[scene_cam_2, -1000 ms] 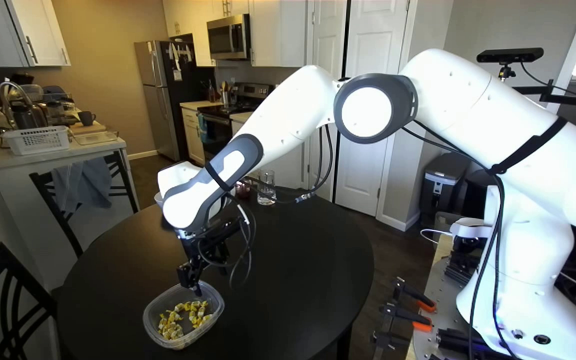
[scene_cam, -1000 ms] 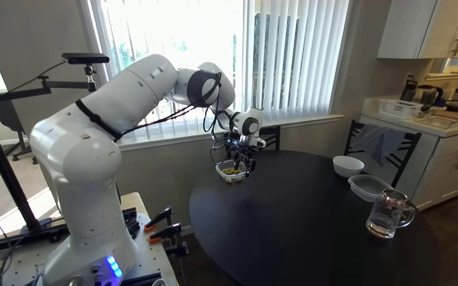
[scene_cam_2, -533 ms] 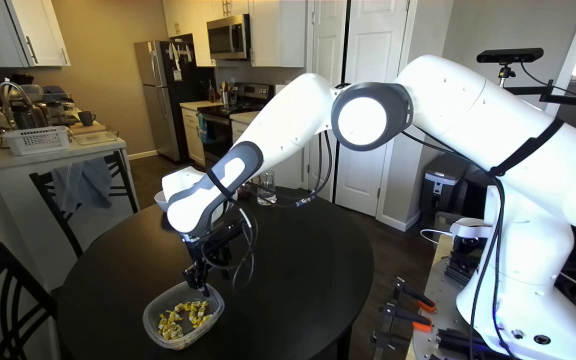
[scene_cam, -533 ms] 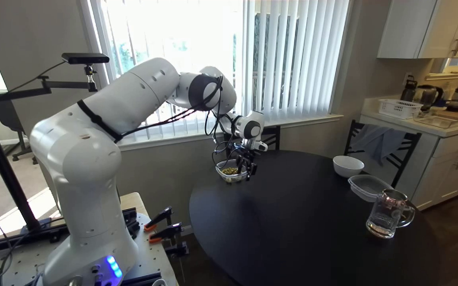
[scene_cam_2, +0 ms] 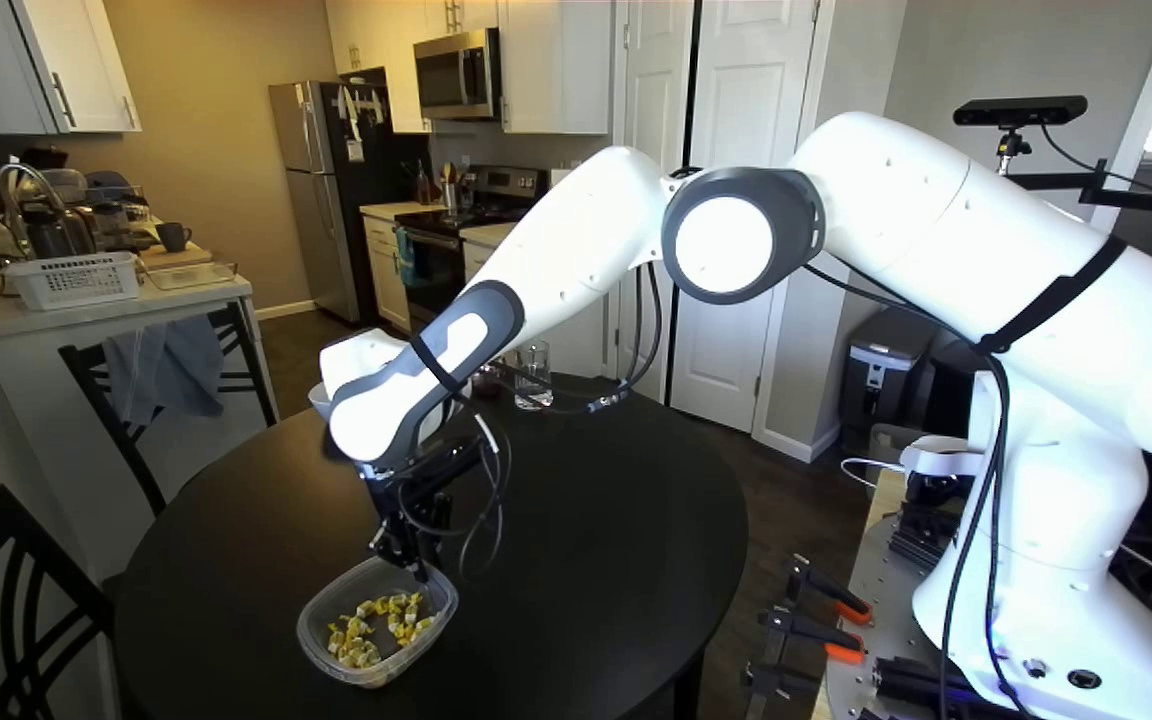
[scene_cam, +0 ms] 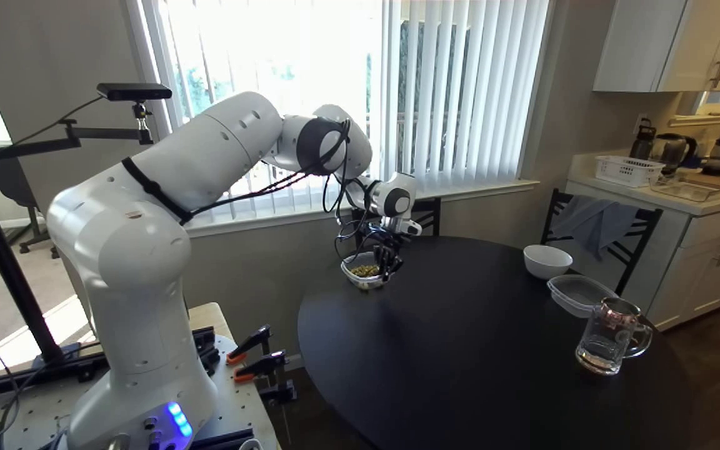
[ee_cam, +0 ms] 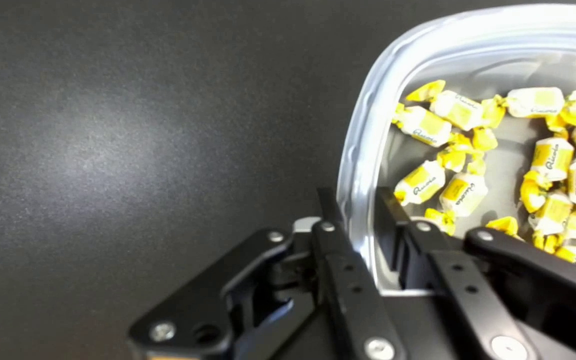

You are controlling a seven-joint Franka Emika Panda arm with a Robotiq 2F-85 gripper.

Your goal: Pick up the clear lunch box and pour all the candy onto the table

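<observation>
The clear lunch box [scene_cam_2: 308, 622] sits on the dark round table [scene_cam_2: 586, 560], near its edge by the window. Several yellow-and-white wrapped candies [ee_cam: 463, 192] lie inside it. My gripper [ee_cam: 355, 192] straddles one side wall of the box, one finger [ee_cam: 329, 202] outside and the other finger [ee_cam: 390, 205] inside. The rim [ee_cam: 365, 125] sits in the narrow space between them, and the jaws are still closing on it. In an exterior view the gripper [scene_cam_2: 399, 560] reaches down to the box's far side. Its fingertips are partly hidden in an exterior view by dark hardware.
Across the table stand a white bowl [scene_cam: 547, 262], a second clear container [scene_cam: 579, 292] and a glass mug [scene_cam: 607, 340] with a handle. A chair [scene_cam_2: 21, 600] is close to the table edge beside the box. Cables [scene_cam_2: 496, 480] hang around the wrist.
The gripper came down and across slightly to the box's wall, and its fingers are closing together around the rim. The box has shifted a little toward the gripper, with the candy still inside.
</observation>
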